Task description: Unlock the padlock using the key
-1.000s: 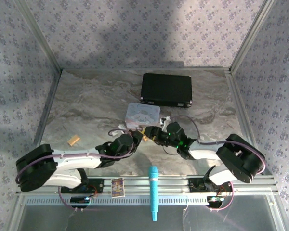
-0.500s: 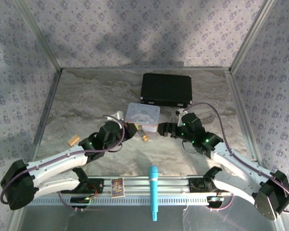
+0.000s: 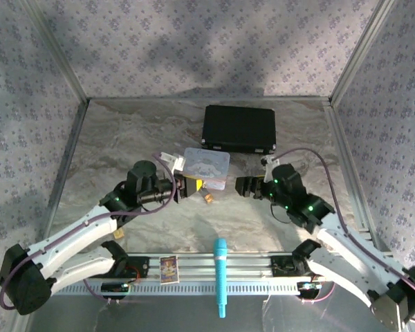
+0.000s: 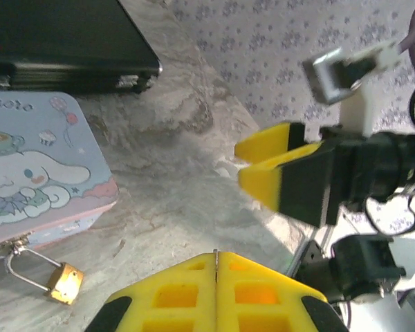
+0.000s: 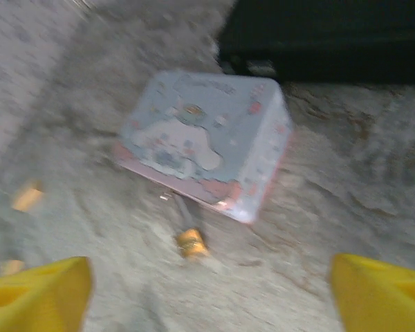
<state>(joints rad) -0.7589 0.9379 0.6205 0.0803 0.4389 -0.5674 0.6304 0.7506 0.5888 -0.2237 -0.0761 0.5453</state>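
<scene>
The right arm has drawn back from the middle since the earlier frames. The left gripper [image 3: 187, 187] and the right gripper [image 3: 241, 185] now stand on either side of the padlock [image 3: 209, 198], and neither touches it. The padlock lies uncovered on the marble-patterned table [image 3: 124, 138]. It is a small brass block, and its thin shackle hooks at the clasp of the pastel cartoon tin [image 4: 34, 180]. Its body rests on the table just in front of the tin.

In the left wrist view the yellow fingers [image 4: 173, 294] of the left gripper are pressed together, and I can see nothing between them. The right wrist view is blurred, but there the right gripper's yellow fingers [image 5: 38, 290] stand wide apart. Behind the tin lies a black case [image 3: 238, 128]. A teal object [image 3: 221, 277] lies across the rail at the near edge.
</scene>
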